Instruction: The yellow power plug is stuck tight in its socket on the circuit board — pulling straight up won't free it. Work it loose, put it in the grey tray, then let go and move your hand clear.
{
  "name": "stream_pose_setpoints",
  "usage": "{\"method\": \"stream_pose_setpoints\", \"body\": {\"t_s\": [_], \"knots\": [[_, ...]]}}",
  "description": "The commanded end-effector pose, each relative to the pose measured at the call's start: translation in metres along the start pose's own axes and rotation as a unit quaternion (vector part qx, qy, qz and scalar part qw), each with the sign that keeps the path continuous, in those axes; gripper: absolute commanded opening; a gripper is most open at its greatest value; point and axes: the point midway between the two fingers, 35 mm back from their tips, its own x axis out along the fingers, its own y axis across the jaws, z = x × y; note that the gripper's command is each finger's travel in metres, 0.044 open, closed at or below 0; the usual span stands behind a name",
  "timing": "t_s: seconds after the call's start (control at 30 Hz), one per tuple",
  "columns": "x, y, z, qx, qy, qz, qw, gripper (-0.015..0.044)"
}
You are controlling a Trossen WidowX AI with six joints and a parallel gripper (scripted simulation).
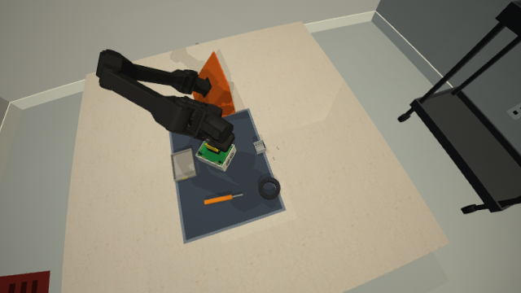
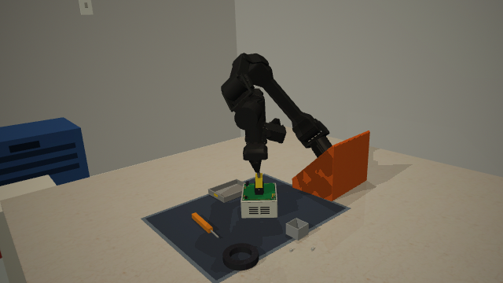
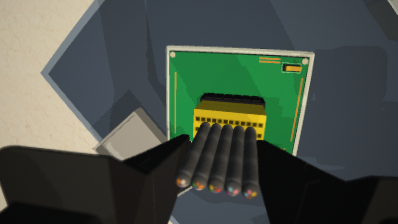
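"Yellow power plug (image 2: 258, 181) (image 3: 230, 116) (image 1: 212, 147): where was it?"

"Upright at the black socket (image 2: 258, 191) (image 3: 232, 98) on the green circuit board (image 2: 270, 189) (image 3: 225, 75) (image 1: 209, 155), with the pincer (image 2: 258, 174) (image 3: 222, 145) pinching its upper part."

"Could you see the fingertips?"

"Barely. From the top, the arm (image 1: 171, 111) (image 2: 249, 114) covered them; in the wrist view, a row of dark wires hid the plug's near side. I couldn't tell how deep it sat."

"And the board's near edge?"

"Cut off behind the fingers in that view, along with much of the grey tray (image 3: 132, 135) (image 1: 172, 168) (image 2: 225, 198), which lay beside the white housing (image 2: 259, 210) (image 1: 229, 159)."

"Farther out?"

"An orange-handled screwdriver (image 1: 218, 199) (image 2: 202, 222) and a black ring (image 1: 261, 194) (image 2: 240, 265) lay on the dark mat (image 1: 203, 224) (image 2: 177, 224). Bits on the desk (image 1: 346, 183) (image 2: 393, 236) near the small grey box (image 1: 260, 146) (image 2: 297, 231) were too tiny to identify."
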Motion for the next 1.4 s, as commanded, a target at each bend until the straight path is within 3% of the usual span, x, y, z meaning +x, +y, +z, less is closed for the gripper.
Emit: {"method": "stream_pose_setpoints", "body": {"t_s": [0.0,0.13,0.53,0.8,1.17,1.37], "knots": [[-0.015,-0.009,0.001,-0.005,0.008,0.017,1.000,0.0000],[-0.016,-0.008,0.001,-0.005,0.008,0.012,1.000,0.0000],[-0.018,0.014,0.001,-0.007,0.007,-0.117,0.993,0.0000],[-0.020,0.003,0.001,-0.006,0.008,-0.048,0.999,0.0000],[-0.029,0.004,0.002,-0.007,0.007,-0.048,0.999,0.0000],[-0.006,0.001,0.001,-0.006,0.008,-0.048,0.999,0.0000]]}}
